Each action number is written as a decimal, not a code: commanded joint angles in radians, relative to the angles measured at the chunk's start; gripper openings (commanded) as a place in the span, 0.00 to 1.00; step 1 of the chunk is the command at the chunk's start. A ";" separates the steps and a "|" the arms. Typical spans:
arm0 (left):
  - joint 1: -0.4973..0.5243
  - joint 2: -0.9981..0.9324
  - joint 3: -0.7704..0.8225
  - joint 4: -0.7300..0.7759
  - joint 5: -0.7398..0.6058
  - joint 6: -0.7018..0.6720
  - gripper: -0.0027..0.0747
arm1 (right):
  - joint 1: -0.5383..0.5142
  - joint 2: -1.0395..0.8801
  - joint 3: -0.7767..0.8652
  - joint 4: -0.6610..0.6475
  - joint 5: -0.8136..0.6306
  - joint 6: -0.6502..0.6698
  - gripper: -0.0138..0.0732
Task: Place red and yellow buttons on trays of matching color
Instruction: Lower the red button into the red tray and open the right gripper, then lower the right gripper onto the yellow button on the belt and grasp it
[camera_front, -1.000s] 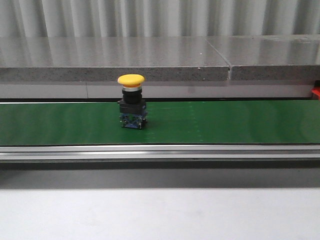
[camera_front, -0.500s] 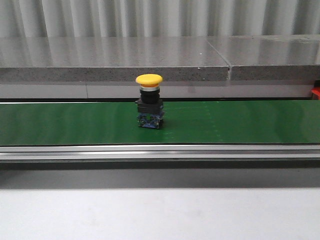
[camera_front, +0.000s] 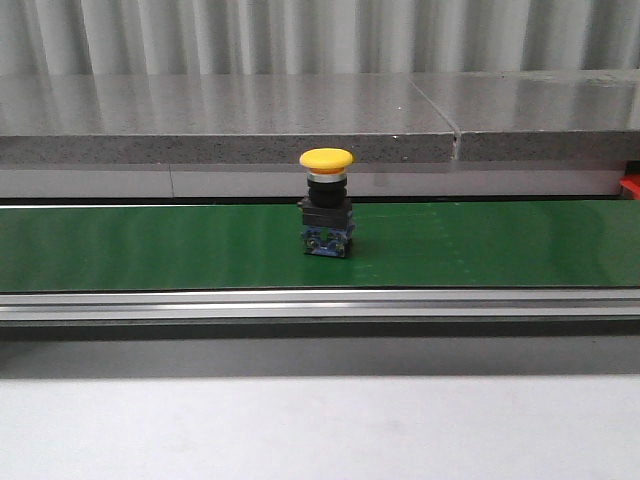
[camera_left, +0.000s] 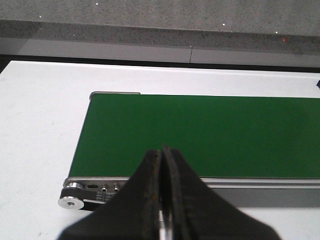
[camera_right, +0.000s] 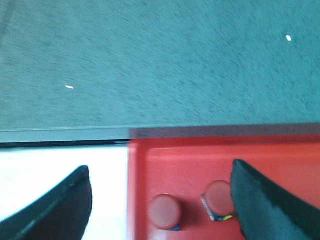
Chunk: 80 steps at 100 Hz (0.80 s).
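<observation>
A yellow button (camera_front: 326, 203) stands upright on the green conveyor belt (camera_front: 150, 245), about midway along its visible length, with neither gripper near it. The left gripper (camera_left: 161, 165) hangs clenched and empty over the belt's end roller. The right gripper (camera_right: 160, 197), spread wide and empty, hovers above the red tray (camera_right: 280, 160), where two red buttons (camera_right: 165, 211) sit between its fingers.

Your white counter (camera_front: 320, 430) carries a green conveyor belt (camera_front: 150, 245) with a silver rail along its near edge. On the belt a yellow button (camera_front: 326, 203) stands upright, near the middle of the length you can see, about midway between the belt's far edge and the rail. Off the belt, a red tray (camera_right: 280, 165) sits on the counter with two red buttons (camera_right: 165, 211) standing side by side inside it.
</observation>
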 joint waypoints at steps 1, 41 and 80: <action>-0.008 0.004 -0.027 -0.011 -0.077 -0.001 0.01 | -0.001 -0.125 -0.002 0.100 0.012 -0.046 0.82; -0.008 0.004 -0.027 -0.011 -0.077 -0.001 0.01 | 0.102 -0.482 0.449 0.148 -0.020 -0.179 0.82; -0.008 0.004 -0.027 -0.011 -0.077 -0.001 0.01 | 0.400 -0.546 0.816 0.145 -0.084 -0.347 0.82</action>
